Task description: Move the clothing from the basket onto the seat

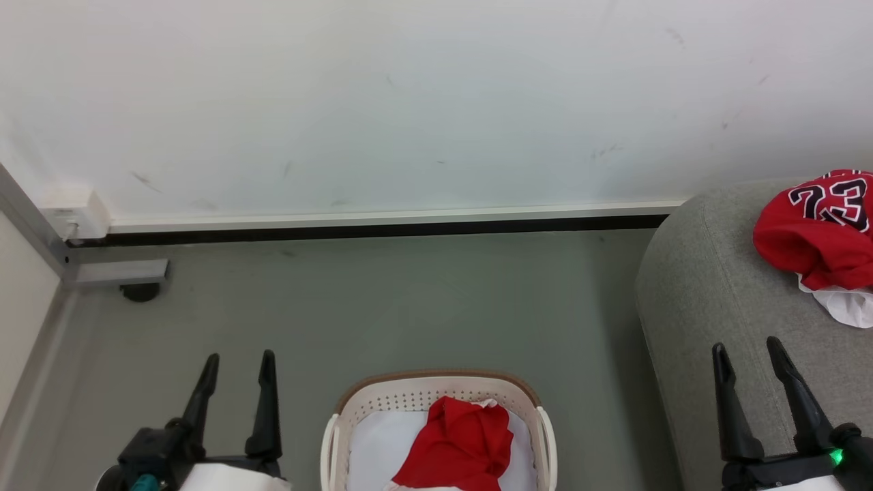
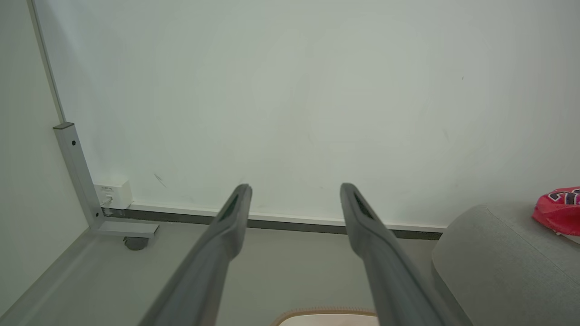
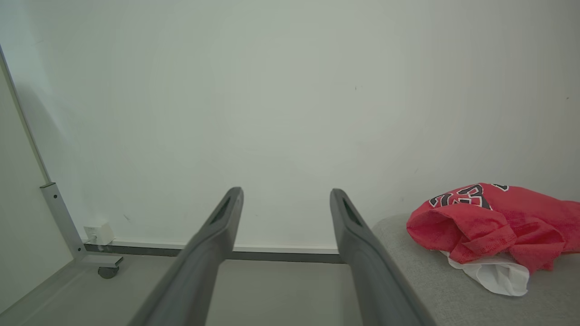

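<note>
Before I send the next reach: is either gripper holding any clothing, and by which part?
Nothing is held. The left gripper and right gripper are both open and empty.

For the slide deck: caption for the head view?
One red garment in the basket, numbered jersey on the sofa, left pincer and right pincer open.

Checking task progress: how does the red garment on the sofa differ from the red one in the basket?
The sofa garment lies on the grey sofa; the basket garment lies in the basket, on its pale liner. The sofa garment shows a black 23; the basket garment shows no number. White cloth spills from under the sofa garment; the basket garment shows just slivers of white. Both are red and crumpled.
</note>
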You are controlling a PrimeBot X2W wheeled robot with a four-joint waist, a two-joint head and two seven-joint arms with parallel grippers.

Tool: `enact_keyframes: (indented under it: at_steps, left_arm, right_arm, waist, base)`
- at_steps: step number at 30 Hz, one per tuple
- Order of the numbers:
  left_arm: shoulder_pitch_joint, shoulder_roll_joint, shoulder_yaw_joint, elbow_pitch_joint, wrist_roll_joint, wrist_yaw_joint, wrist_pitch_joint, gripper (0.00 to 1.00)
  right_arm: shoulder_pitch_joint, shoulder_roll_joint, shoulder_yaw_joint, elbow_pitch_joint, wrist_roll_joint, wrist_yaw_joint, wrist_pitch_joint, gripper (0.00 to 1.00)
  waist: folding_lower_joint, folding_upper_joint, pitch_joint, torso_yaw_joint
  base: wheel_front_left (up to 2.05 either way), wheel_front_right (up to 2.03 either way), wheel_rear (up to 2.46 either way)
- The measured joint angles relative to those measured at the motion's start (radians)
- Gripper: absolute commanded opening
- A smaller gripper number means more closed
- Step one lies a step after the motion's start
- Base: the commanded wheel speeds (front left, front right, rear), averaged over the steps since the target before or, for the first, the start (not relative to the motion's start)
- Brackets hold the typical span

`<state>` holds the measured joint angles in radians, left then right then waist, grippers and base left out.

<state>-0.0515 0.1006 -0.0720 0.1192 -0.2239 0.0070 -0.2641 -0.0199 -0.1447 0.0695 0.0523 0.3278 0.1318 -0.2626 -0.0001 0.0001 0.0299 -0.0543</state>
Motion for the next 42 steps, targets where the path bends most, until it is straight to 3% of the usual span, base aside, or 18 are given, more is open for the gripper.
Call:
enact_keyframes:
  at_steps: [13, 42]
  left_arm:
    - [0.006, -0.045, 0.053, 0.031, 0.059, -0.068, 0.0, 1.0]
    - [-0.003, -0.051, 0.06, 0.046, 0.075, -0.08, 0.0, 1.0]
  right_arm:
    - [0.001, 0.026, -0.004, 0.016, -0.038, 0.0, 0.0, 1.0]
    - [-0.018, 0.043, 0.024, 0.044, -0.041, 0.0, -0.002, 1.0]
  waist:
    - [0.0, 0.0, 0.001, -0.002]
    - [0.0, 0.0, 0.015, -0.028]
  base:
    - [0.0, 0.0, 0.0]
    - [0.0, 0.0, 0.0]
